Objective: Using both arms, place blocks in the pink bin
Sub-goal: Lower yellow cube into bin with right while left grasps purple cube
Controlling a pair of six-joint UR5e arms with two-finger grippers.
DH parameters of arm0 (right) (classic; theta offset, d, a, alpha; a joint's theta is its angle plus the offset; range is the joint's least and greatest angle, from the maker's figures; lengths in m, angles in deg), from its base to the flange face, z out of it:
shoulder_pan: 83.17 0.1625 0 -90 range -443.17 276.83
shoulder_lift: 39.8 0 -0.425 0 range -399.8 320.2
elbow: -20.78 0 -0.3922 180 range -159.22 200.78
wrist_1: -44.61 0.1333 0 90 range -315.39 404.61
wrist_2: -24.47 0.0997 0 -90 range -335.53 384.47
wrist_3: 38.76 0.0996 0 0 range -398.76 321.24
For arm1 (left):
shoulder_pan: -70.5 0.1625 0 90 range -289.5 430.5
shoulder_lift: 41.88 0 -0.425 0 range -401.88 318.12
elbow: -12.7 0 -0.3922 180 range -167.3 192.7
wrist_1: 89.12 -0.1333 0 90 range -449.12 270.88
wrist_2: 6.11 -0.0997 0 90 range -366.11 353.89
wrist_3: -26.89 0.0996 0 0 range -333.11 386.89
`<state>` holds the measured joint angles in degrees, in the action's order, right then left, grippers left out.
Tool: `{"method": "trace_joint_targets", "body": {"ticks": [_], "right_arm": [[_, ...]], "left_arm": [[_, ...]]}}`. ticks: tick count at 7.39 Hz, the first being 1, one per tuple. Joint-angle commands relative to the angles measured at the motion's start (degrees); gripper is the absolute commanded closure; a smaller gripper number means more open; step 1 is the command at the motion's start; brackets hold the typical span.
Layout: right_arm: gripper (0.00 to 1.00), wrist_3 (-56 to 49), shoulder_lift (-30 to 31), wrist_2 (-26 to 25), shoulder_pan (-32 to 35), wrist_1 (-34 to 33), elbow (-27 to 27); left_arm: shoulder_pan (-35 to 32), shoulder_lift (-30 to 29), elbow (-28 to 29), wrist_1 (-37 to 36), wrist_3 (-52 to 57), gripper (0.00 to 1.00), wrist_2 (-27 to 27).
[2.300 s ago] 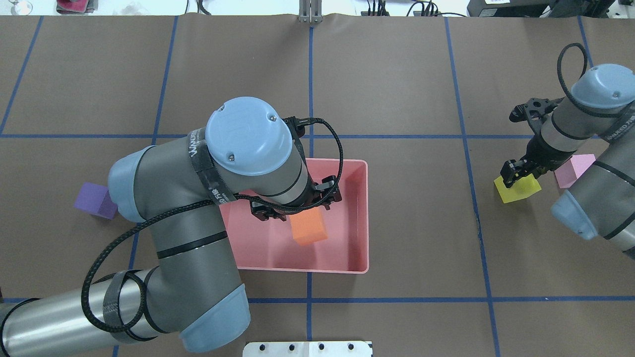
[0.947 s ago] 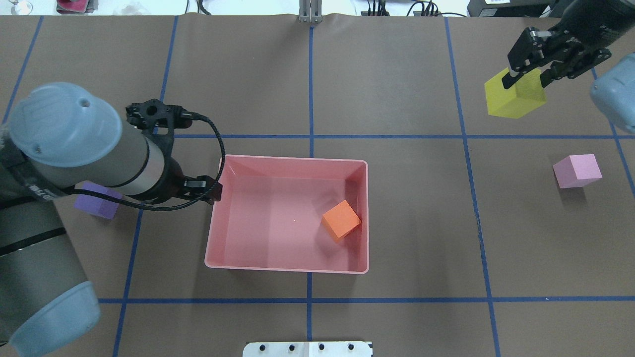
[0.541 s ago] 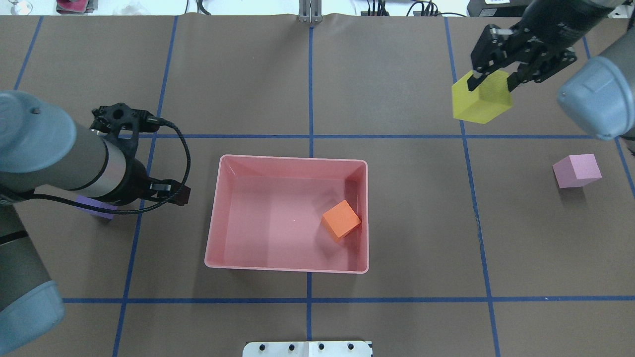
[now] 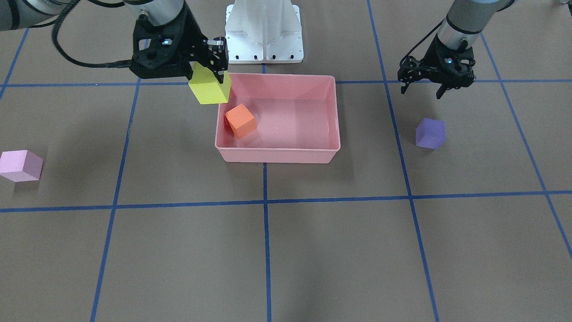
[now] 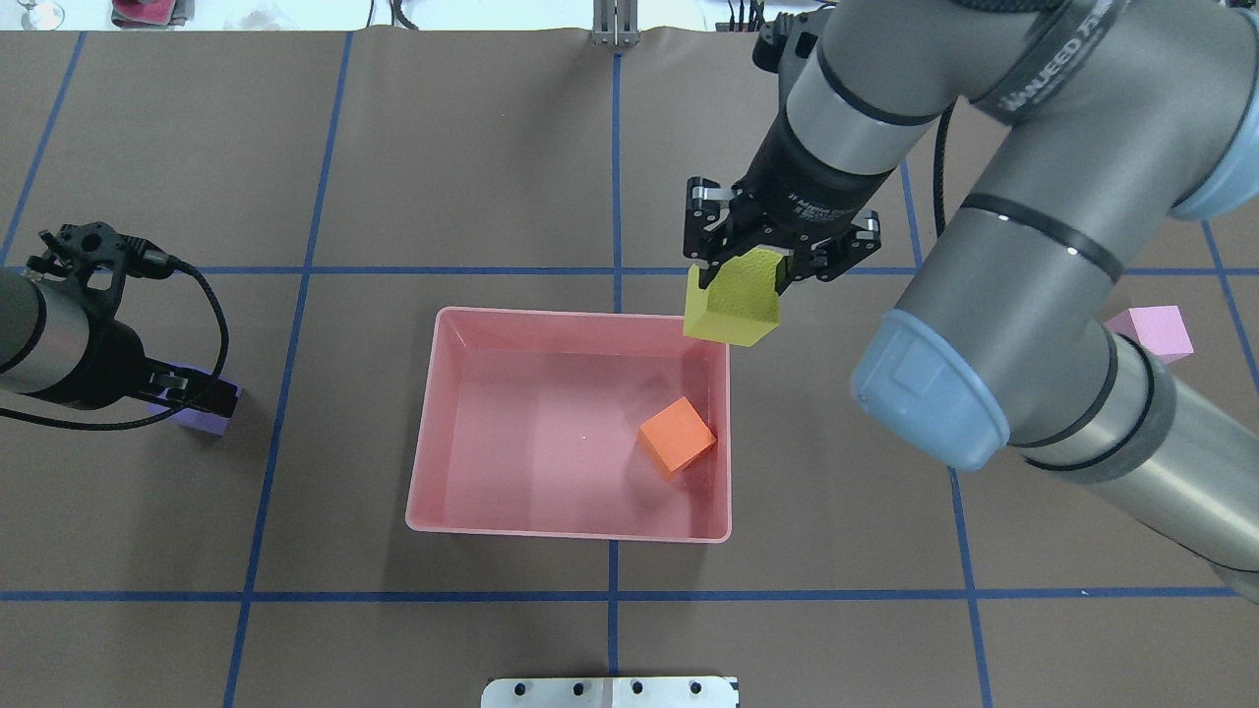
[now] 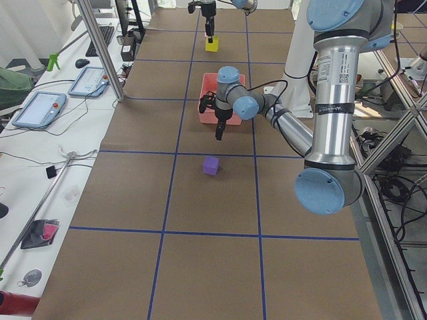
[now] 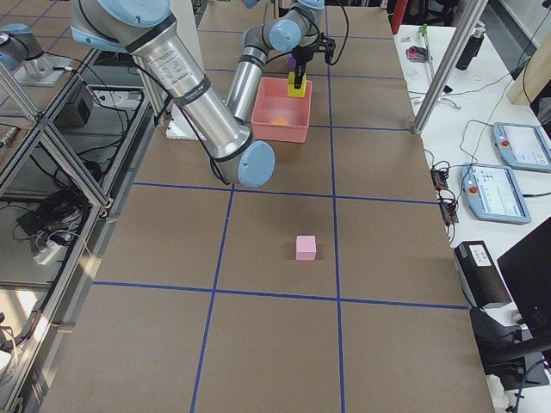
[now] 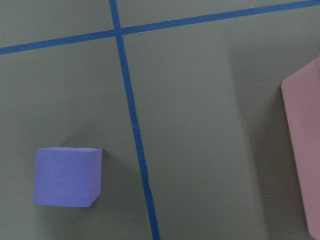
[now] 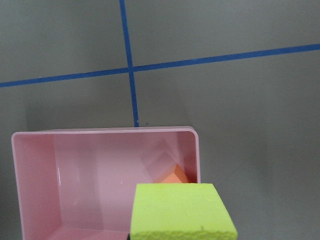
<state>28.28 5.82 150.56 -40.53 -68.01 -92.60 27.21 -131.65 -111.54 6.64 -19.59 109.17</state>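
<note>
Brown paper (image 4: 313, 250) gridded in blue tape, front view: I count four, orange block (image 4: 240, 120) in the one pink bin (image 4: 277, 155), yellow block (image 4: 209, 87) clamped by my right gripper (image 4: 208, 74) over its corner, purple block (image 4: 430, 133) and light-pink block (image 4: 20, 166) outside, left gripper (image 4: 422, 91) spread. Left-side view: two tablets (image 6: 93, 81) on a bench (image 6: 40, 153).

yellow block (image 5: 733, 310) on the move

you'll see the right tool (image 5: 743, 282) has carried it from the table's (image 5: 787, 147) right end to the pink bin's (image 5: 570, 316) far right corner. the left tool (image 4: 422, 89) dropped the orange block (image 5: 676, 436) inside and backed off left, over the purple block (image 4: 430, 133).
</note>
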Motion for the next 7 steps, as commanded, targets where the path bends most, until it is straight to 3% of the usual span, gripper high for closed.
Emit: {"method": "trace_joint_targets", "body": {"ticks": [1, 2, 4, 7], "right_arm": [[1.00, 4.76, -4.99, -4.17, -5.00, 2.67, 5.43], [1.00, 7.04, -5.97, -6.01, -7.45, 2.93, 5.63], [1.00, 11.53, -8.25, -10.75, -11.85, 10.46, 12.44], [1.00, 11.81, -9.05, -13.32, -14.94, 11.28, 15.12]], "left_arm": [[-1.09, 0.12, 2.23, 0.22, 2.26, 0.00, -0.06], [-1.45, 0.12, 3.37, 0.30, 3.49, 0.00, 0.03], [-2.15, -0.14, 6.62, 3.53, 3.68, 0.00, -0.06], [-2.24, -0.85, 11.20, 6.46, 3.77, 0.00, -0.15]]}}
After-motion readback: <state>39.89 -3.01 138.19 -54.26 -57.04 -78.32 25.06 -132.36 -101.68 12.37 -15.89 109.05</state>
